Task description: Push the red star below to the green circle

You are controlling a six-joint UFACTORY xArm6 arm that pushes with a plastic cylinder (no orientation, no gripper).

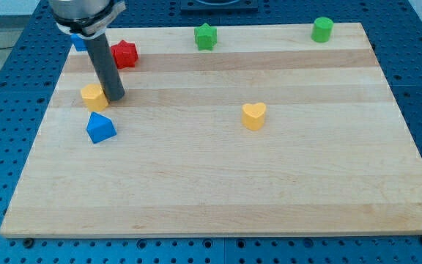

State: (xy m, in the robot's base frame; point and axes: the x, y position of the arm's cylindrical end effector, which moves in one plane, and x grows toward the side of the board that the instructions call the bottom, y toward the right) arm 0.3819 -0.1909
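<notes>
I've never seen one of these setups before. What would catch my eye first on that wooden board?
Probably the thick dark rod coming down at the view's upper left, its tip right beside a small yellow block. A red star-shaped block sits just above it, and a blue block lies just below. Across the pale wooden board, a yellow heart-shaped block stands alone near the middle, while a green star-shaped block and a green round block line the top edge.

Bright, even light; soft shadows.
</notes>
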